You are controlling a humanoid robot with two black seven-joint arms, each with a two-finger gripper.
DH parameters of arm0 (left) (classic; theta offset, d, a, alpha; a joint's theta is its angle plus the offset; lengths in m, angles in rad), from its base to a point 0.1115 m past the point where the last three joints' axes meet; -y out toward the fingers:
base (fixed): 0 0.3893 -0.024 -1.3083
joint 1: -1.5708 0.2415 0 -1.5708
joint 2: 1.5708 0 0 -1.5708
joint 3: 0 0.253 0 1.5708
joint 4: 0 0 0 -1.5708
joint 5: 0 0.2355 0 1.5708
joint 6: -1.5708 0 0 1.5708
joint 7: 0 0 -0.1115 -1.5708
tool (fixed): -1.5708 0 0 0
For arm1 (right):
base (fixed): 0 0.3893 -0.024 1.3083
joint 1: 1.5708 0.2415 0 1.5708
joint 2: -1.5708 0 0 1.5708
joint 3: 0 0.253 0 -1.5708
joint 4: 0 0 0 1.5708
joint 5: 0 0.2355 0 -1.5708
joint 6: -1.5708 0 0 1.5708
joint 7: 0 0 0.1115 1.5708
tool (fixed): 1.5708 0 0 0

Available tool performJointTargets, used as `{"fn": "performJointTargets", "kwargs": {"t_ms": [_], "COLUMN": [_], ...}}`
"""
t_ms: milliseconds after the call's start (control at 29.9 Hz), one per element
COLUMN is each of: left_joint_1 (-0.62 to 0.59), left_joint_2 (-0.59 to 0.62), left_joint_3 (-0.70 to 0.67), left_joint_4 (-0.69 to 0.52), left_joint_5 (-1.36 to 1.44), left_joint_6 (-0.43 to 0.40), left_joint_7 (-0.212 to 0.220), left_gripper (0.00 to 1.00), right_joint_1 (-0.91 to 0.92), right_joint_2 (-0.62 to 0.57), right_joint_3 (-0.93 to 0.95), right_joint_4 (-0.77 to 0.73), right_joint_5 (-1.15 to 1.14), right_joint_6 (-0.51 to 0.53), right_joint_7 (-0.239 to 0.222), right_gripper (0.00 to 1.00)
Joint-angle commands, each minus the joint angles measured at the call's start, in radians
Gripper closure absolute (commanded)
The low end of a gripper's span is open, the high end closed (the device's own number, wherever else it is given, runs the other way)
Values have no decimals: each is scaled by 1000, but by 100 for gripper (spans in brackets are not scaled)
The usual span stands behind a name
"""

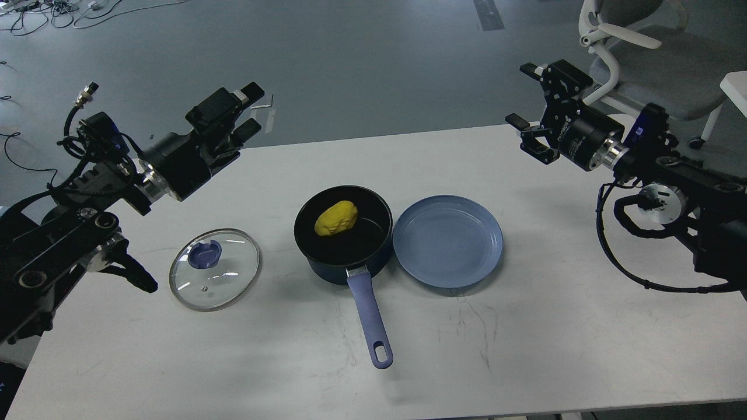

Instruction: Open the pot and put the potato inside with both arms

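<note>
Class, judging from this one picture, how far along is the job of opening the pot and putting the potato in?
Done: the glass lid lies on the table, and the potato sits inside the pot. In hand: nothing; left gripper and right gripper are open, raised. Nothing appears left.

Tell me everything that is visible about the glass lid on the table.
The glass lid is round and transparent, with a thin metal-looking rim and a blue-purple knob near its middle. A small dot, perhaps a steam vent, shows in the glass. It lies flat on the white table, left of the pot and apart from it. Only the table touches it; no gripper holds it.
</note>
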Motion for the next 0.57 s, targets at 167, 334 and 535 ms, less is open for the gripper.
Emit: {"fn": "performJointTargets", "kwargs": {"t_ms": [167,334,535], "left_joint_1": [113,124,126], "left_joint_2": [-90,-101,-103], "left_joint_3": [-118,-129,-126], "left_joint_4": [55,55,54], "left_joint_5": [-100,-100,-98], "left_joint_6": [-9,-11,-11], "left_joint_7": [0,0,3], "left_gripper": [2,2,2], "right_joint_1": [-79,-81,-84], "right_joint_2": [76,96,102], "right_joint_3": [73,73,74], "right_joint_4": [-1,-3,-7], "right_joint_5": [-1,-1,-1], "right_joint_6": [0,0,0], "right_joint_7": [0,0,0], "right_gripper": [0,0,0]}}
